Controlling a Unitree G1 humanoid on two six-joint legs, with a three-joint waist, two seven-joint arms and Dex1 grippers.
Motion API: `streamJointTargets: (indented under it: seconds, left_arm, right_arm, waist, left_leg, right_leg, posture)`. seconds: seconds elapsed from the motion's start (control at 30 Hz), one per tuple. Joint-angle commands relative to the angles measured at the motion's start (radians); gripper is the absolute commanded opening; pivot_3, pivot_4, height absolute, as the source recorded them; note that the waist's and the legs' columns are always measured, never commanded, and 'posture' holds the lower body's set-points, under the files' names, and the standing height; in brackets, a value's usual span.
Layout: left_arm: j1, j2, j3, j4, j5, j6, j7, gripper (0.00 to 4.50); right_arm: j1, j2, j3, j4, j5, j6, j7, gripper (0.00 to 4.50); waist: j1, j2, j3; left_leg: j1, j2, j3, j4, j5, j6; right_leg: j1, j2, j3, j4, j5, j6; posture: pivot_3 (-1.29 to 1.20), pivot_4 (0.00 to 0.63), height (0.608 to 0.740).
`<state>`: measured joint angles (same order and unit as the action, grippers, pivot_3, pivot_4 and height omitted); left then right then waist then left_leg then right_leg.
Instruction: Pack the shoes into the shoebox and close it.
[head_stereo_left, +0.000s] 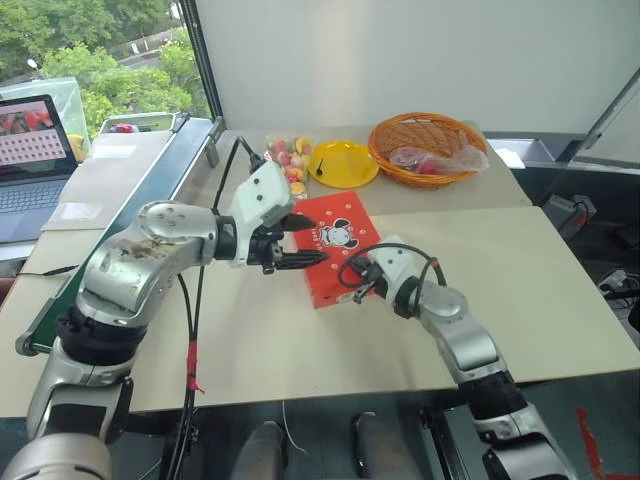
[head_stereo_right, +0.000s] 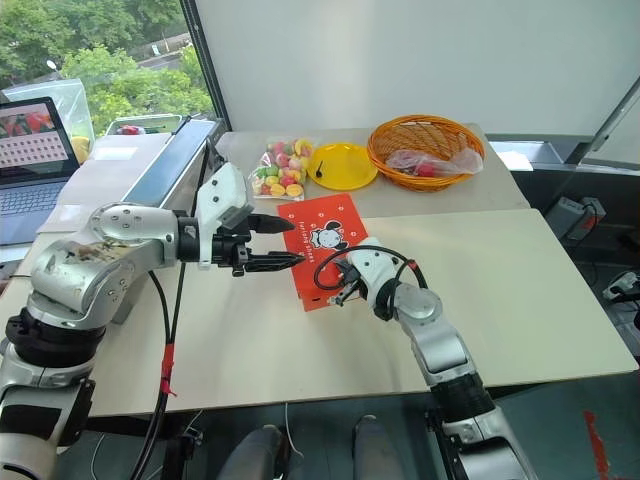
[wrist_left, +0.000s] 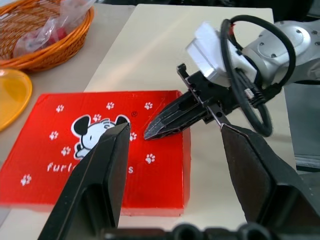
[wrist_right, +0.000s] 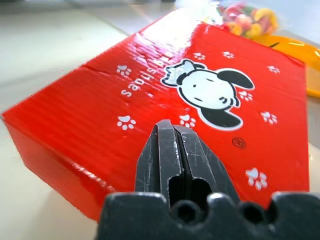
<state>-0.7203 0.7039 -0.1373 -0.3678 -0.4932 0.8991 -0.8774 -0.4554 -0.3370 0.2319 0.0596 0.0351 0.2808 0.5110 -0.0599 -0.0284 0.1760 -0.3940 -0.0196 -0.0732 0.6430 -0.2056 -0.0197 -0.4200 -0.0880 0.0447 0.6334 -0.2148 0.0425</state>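
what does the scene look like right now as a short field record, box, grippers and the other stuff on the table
box: flat red cardboard shoebox with a cartoon dog on its lid, closed, lying on the beige table
shoes: none visible
left gripper: open, holding nothing, above the box's left edge
right gripper: shut, empty, tips over the lid near its right edge
behind box: round yellow plate, bag of coloured sweets, orange wicker basket holding a clear bag

Shoebox (head_stereo_left: 333, 247) lies before plate (head_stereo_left: 342, 163) and basket (head_stereo_left: 427, 148).
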Motion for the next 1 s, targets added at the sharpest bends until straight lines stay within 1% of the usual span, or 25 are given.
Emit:
streamJointTargets:
  seconds: [0.03,0.07,0.1,0.13,0.17,0.27,0.33,0.4,0.43,0.47,0.53,0.57,0.63,0.67,0.7,0.77,0.8,0.9,1.0]
  left_arm:
    - [0.011,0.009,0.048,-0.065,-0.014,0.021,0.038,3.07]
    - [0.019,0.009,0.056,-0.074,-0.018,0.032,0.051,3.07]
    - [0.029,0.008,0.067,-0.083,-0.022,0.041,0.065,3.07]
    - [0.036,0.007,0.073,-0.088,-0.025,0.048,0.074,3.07]
    - [0.047,0.010,0.079,-0.094,-0.025,0.051,0.083,3.07]
    - [0.089,0.017,0.100,-0.107,-0.031,0.056,0.104,3.07]
    - [0.116,0.025,0.107,-0.108,-0.024,0.049,0.113,3.07]
    - [0.147,0.028,0.127,-0.106,-0.030,0.052,0.122,3.07]
    - [0.156,0.029,0.133,-0.106,-0.032,0.052,0.124,3.07]
    - [0.174,0.035,0.135,-0.106,-0.025,0.041,0.123,3.07]
    - [0.206,0.036,0.141,-0.109,-0.023,0.020,0.119,3.07]
    - [0.221,0.036,0.142,-0.116,-0.023,0.004,0.114,3.07]
    - [0.239,0.035,0.143,-0.132,-0.030,-0.016,0.106,3.07]
    - [0.246,0.034,0.149,-0.137,-0.038,-0.020,0.104,3.07]
    - [0.259,0.041,0.151,-0.145,-0.036,-0.037,0.095,3.07]
    - [0.289,0.059,0.155,-0.164,-0.034,-0.068,0.071,3.07]
    - [0.301,0.064,0.164,-0.172,-0.046,-0.069,0.061,3.07]
    - [0.319,0.082,0.193,-0.179,-0.068,-0.074,0.045,3.07]
    - [0.332,0.101,0.219,-0.165,-0.076,-0.073,0.041,3.07]
  right_arm:
    - [-0.024,-0.029,0.056,0.115,-0.085,0.037,0.023,0.03]
    - [-0.028,-0.057,0.097,0.159,-0.142,0.019,0.025,0.03]
    - [-0.022,-0.071,0.106,0.177,-0.157,0.014,0.031,0.03]
    - [-0.017,-0.079,0.108,0.185,-0.162,0.005,0.033,0.03]
    - [-0.015,-0.071,0.077,0.161,-0.122,0.029,0.044,0.03]
    - [-0.033,-0.046,-0.063,0.026,0.059,0.144,0.099,0.03]
    - [-0.053,-0.055,-0.141,-0.071,0.180,0.227,0.155,0.03]
    - [-0.071,-0.086,-0.210,-0.178,0.291,0.302,0.212,0.58]
    - [-0.074,-0.099,-0.227,-0.211,0.323,0.329,0.228,0.83]
    - [-0.072,-0.138,-0.239,-0.261,0.360,0.360,0.269,1.15]
    - [-0.065,-0.223,-0.258,-0.339,0.416,0.418,0.340,1.91]
    - [-0.061,-0.262,-0.259,-0.367,0.436,0.442,0.367,2.14]
    - [-0.054,-0.311,-0.253,-0.397,0.463,0.472,0.396,2.87]
    - [-0.052,-0.328,-0.248,-0.409,0.470,0.480,0.404,3.31]
    - [-0.048,-0.357,-0.237,-0.425,0.471,0.486,0.426,3.54]
    - [-0.039,-0.406,-0.219,-0.449,0.468,0.491,0.460,4.24]
    - [-0.035,-0.426,-0.210,-0.457,0.467,0.491,0.474,4.46]
    - [-0.031,-0.444,-0.209,-0.459,0.483,0.499,0.480,4.46]
    - [-0.052,-0.430,-0.216,-0.440,0.471,0.508,0.439,4.46]
  waist:
    - [0.001,0.000,0.000]
    - [0.001,-0.001,0.000]
    - [0.000,-0.001,-0.001]
    - [0.001,-0.002,-0.001]
    - [0.001,-0.003,-0.002]
    - [0.016,-0.004,-0.003]
    - [0.021,-0.004,-0.003]
    - [0.021,-0.004,-0.002]
    - [0.020,-0.004,-0.002]
    - [0.020,-0.004,-0.002]
    - [0.020,-0.003,-0.002]
    - [0.020,-0.003,-0.002]
    - [0.019,-0.003,-0.002]
    - [0.018,-0.003,-0.002]
    - [0.018,-0.004,-0.002]
    - [0.018,-0.003,-0.002]
    - [0.018,-0.003,-0.002]
    - [0.019,-0.004,-0.002]
    - [0.019,-0.004,-0.002]
  left_leg:
    - [0.001,0.000,0.000,0.000,0.000,0.000]
    - [0.003,0.000,0.000,0.000,0.000,0.000]
    - [0.004,0.000,0.000,0.000,0.000,0.000]
    - [0.007,0.000,0.000,0.000,0.000,0.000]
    - [0.012,0.000,0.000,0.000,0.000,0.000]
    - [0.021,0.001,-0.001,-0.001,0.000,0.000]
    - [0.022,0.000,-0.002,-0.001,0.000,0.000]
    - [0.020,0.000,-0.002,-0.001,0.000,0.000]
    - [0.017,0.000,-0.002,-0.001,0.000,0.000]
    - [0.011,0.000,-0.003,0.000,0.000,0.000]
    - [0.008,0.000,-0.003,-0.001,-0.001,0.001]
    - [0.008,0.000,-0.003,-0.001,-0.001,0.002]
    - [0.007,0.000,-0.003,-0.001,-0.003,0.003]
    - [0.007,0.000,-0.003,-0.001,-0.003,0.003]
    - [0.007,0.000,-0.002,-0.001,-0.003,0.003]
    - [0.007,0.000,-0.002,0.000,-0.003,0.003]
    - [0.007,0.000,-0.002,0.000,-0.003,0.003]
    - [0.007,0.000,-0.002,0.000,-0.003,0.003]
    - [0.007,0.000,-0.002,0.000,-0.003,0.003]
  right_leg:
    - [0.001,0.000,0.000,0.000,0.000,0.000]
    - [0.002,0.000,0.000,0.000,0.000,0.000]
    - [0.005,0.000,0.000,0.000,0.000,0.001]
    - [0.008,0.000,0.000,-0.001,-0.003,0.005]
    - [0.014,0.000,-0.001,-0.002,-0.004,0.007]
    - [0.024,0.000,-0.002,-0.004,-0.005,0.008]
    - [0.026,0.000,-0.002,-0.005,-0.005,0.008]
    - [0.024,0.000,-0.002,-0.005,-0.005,0.008]
    - [0.020,0.000,-0.002,-0.004,-0.005,0.008]
    - [0.014,0.000,-0.002,-0.003,-0.004,0.007]
    - [0.011,0.000,-0.003,-0.003,-0.002,0.003]
    - [0.011,0.000,-0.002,-0.003,-0.002,0.002]
    - [0.011,0.000,-0.003,-0.004,-0.002,0.002]
    - [0.011,0.000,-0.003,-0.005,-0.004,0.005]
    - [0.011,0.000,-0.003,-0.005,-0.004,0.005]
    - [0.011,0.000,-0.002,-0.005,-0.005,0.007]
    - [0.011,0.000,-0.002,-0.005,-0.005,0.007]
    - [0.011,0.000,-0.002,-0.005,-0.005,0.007]
    - [0.011,0.000,-0.002,-0.005,-0.005,0.007]
  posture:
    - [0.00,0.150,0.740]
    - [0.00,0.150,0.740]
    - [0.00,0.150,0.740]
    - [0.00,0.150,0.740]
    - [0.00,0.150,0.740]
    - [0.00,0.150,0.740]
    - [0.00,0.150,0.740]
    - [0.00,0.150,0.740]
    - [0.00,0.150,0.740]
    - [0.00,0.150,0.740]
    - [0.00,0.150,0.740]
    - [0.00,0.150,0.740]
    - [0.00,0.150,0.740]
    - [0.00,0.150,0.740]
    - [0.00,0.150,0.740]
    - [0.00,0.150,0.740]
    - [0.00,0.150,0.740]
    - [0.00,0.150,0.740]
    - [0.00,0.150,0.740]
